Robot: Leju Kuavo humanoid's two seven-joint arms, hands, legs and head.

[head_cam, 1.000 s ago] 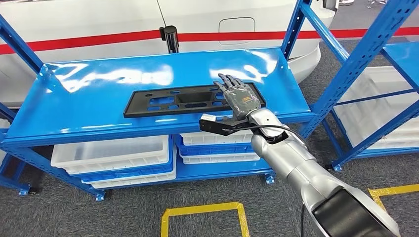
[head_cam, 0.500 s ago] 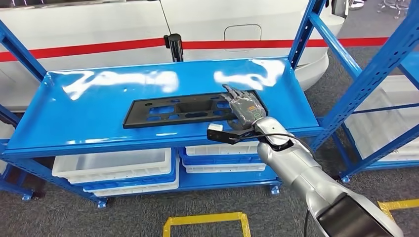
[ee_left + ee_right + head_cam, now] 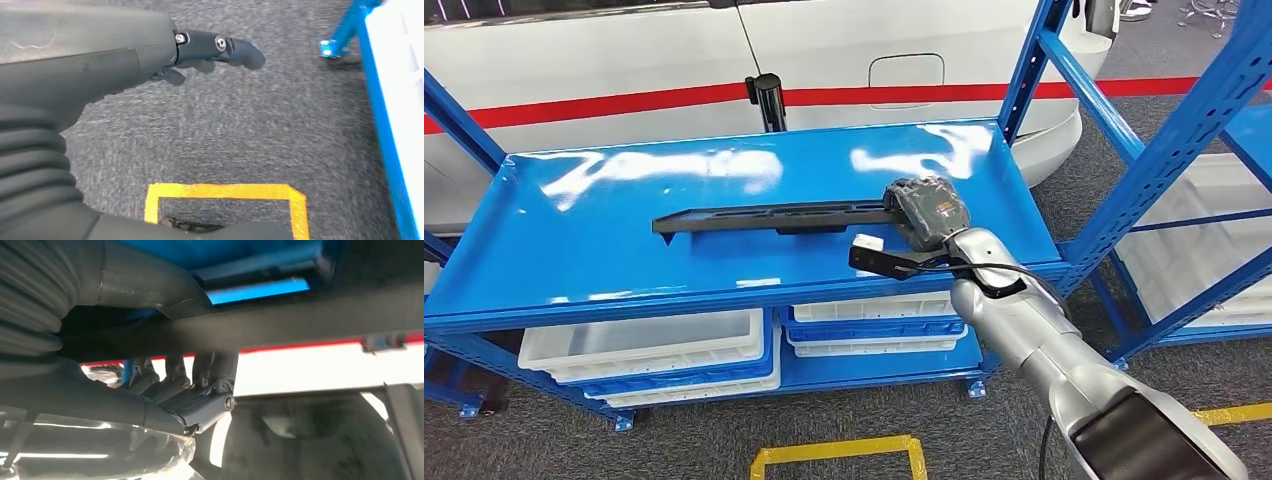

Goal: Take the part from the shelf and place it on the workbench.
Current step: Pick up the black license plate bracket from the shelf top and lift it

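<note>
In the head view, the right hand [image 3: 927, 212] grips the right end of the long black part [image 3: 769, 215], its fingers curled around that end. The part is tilted up on edge, so it reads as a thin dark bar running leftward from the hand above the glossy blue shelf [image 3: 624, 250]; whether its far left end touches the shelf surface is hard to tell. The silver right arm [image 3: 1034, 340] reaches in from the lower right. Under the shelf top sit white bins [image 3: 644, 335] stacked on a lower blue level. A white vehicle body with a red barrier belt in front of it stands behind the shelf, and yellow floor tape [image 3: 839, 450] marks the grey carpet in front.

In the left wrist view, the left hand [image 3: 150, 55] hangs over grey carpet, holding nothing; one dark finger [image 3: 235, 50] sticks out straight and the others are tucked beneath it. A yellow tape corner [image 3: 225, 192] lies on the floor, and a blue shelf foot [image 3: 340, 42] stands nearby.

In the right wrist view, the dark fingers [image 3: 200, 375] of the right hand wrap up around the black part [image 3: 310, 315], which crosses the picture as a wide dark band.
</note>
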